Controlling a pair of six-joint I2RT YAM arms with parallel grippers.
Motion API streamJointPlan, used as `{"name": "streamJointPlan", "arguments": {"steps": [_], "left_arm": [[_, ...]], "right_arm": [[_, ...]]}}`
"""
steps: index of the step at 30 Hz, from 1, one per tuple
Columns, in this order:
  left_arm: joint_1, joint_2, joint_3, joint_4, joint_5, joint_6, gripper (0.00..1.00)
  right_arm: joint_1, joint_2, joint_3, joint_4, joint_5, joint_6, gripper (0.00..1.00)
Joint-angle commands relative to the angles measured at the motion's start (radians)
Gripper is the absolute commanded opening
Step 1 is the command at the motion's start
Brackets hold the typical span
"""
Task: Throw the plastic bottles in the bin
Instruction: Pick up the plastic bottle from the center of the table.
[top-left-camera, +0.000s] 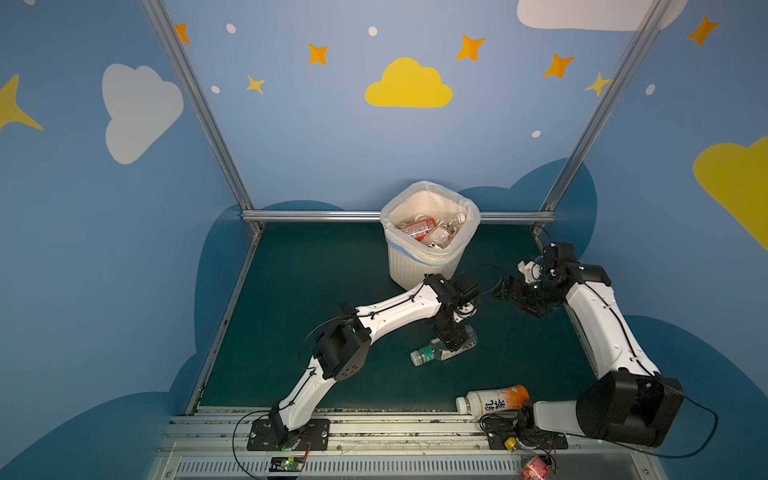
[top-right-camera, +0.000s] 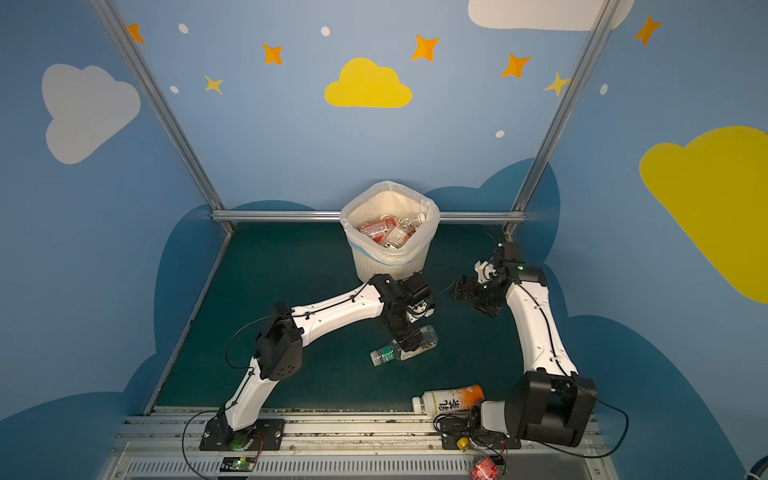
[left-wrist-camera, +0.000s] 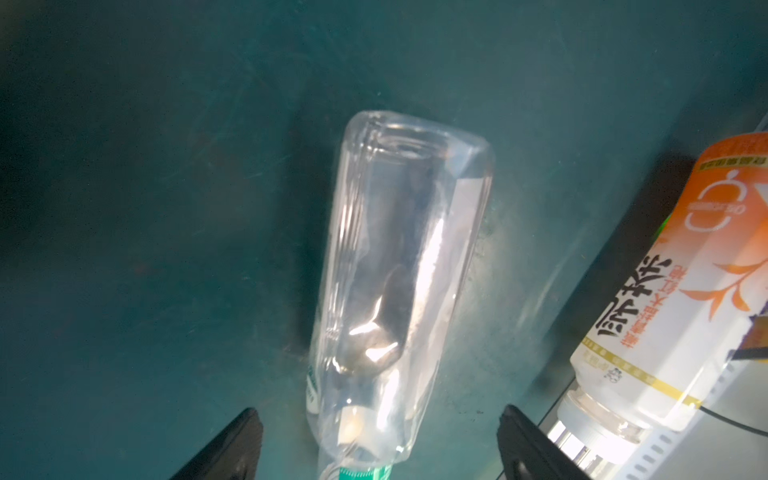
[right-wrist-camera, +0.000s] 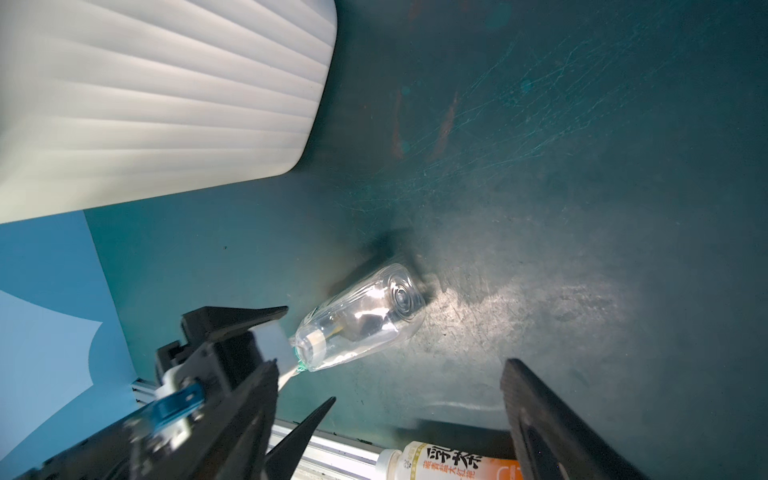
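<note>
Here, clear squarish bottle (left-wrist-camera: 399, 266), ribbed bin (right-wrist-camera: 158, 95).

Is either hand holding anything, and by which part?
Nothing is held. The left hand is open astride the clear bottle, not gripping; the right hand is open, empty.

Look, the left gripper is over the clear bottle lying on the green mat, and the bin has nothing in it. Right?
Not quite. The bin is not empty: both top views show several bottles inside it. The rest holds: the left gripper is over the clear bottle lying on the green mat.
</note>
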Motion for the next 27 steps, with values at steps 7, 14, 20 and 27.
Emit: {"name": "streamJointPlan", "arguments": {"steps": [7,14,20,27], "left_arm": [[-0.005,0.105,0.105,-0.038,0.018,0.022,0.91],[-0.011,0.177,0.169,-0.062,0.009,0.041,0.86],[-0.012,0.178,0.207,-0.087,-0.034,0.049,0.54],[-0.004,0.035,0.182,-0.120,-0.066,0.017,0.48]], "right_arm": [[-0.016,-0.060,-0.017,-0.054,-0.010,-0.019,0.85],[-0.034,-0.081,-0.020,-0.073,-0.007,-0.032,0.85],[-0.048,-0.095,-0.015,-0.085,-0.003,-0.040,0.85],[-0.064,-0.116,-0.014,-0.080,0.010,-0.036,0.85]]}}
